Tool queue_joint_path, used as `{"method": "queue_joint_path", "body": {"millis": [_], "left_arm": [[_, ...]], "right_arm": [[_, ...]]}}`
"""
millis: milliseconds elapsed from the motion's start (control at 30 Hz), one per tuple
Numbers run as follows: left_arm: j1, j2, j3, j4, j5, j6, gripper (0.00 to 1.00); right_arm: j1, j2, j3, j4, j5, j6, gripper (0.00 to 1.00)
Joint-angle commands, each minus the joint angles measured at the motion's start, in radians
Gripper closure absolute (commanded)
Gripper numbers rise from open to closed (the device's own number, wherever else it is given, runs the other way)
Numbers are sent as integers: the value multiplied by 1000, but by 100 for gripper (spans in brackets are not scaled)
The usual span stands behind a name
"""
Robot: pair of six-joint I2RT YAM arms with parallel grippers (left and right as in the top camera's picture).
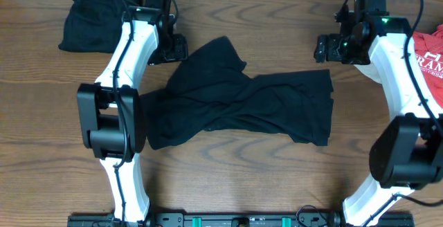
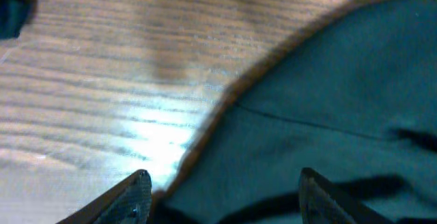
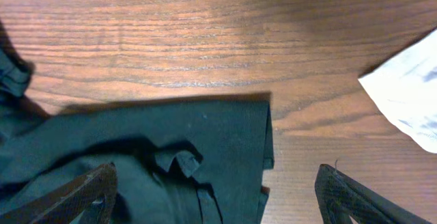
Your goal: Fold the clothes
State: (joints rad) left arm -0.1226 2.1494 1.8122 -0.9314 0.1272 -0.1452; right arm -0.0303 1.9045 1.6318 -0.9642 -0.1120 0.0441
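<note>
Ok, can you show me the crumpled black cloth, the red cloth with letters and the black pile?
crumpled black cloth (image 1: 242, 106): overhead view, on its middle folds.
red cloth (image 1: 432, 43): overhead view, on the plain red part above the letters.
black pile (image 1: 93, 16): overhead view, on its middle.

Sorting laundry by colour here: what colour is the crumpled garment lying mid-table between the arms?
Black, no visible print. The garment shows best in the overhead view.

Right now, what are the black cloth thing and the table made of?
The black garment looks like soft, matte fabric, maybe cotton: it crumples and shows a stitched seam. The table looks like wood or wood veneer, with brown grain and a slight sheen.
</note>
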Motion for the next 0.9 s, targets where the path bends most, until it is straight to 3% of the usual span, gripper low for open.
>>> {"method": "queue_joint_path", "body": {"millis": [0, 600, 700, 867], "left_arm": [[-1, 18, 1, 14, -6, 42, 31], [-1, 94, 1, 72, 71, 115, 31], [-1, 110, 1, 55, 71, 115, 31], [-1, 119, -2, 51, 71, 116, 31]], "right_arm": [[-4, 61, -7, 14, 3, 11, 10], [-4, 159, -9, 71, 10, -8, 10], [-4, 159, -9, 54, 11, -8, 12], [-4, 159, -10, 44, 10, -8, 25]]}}
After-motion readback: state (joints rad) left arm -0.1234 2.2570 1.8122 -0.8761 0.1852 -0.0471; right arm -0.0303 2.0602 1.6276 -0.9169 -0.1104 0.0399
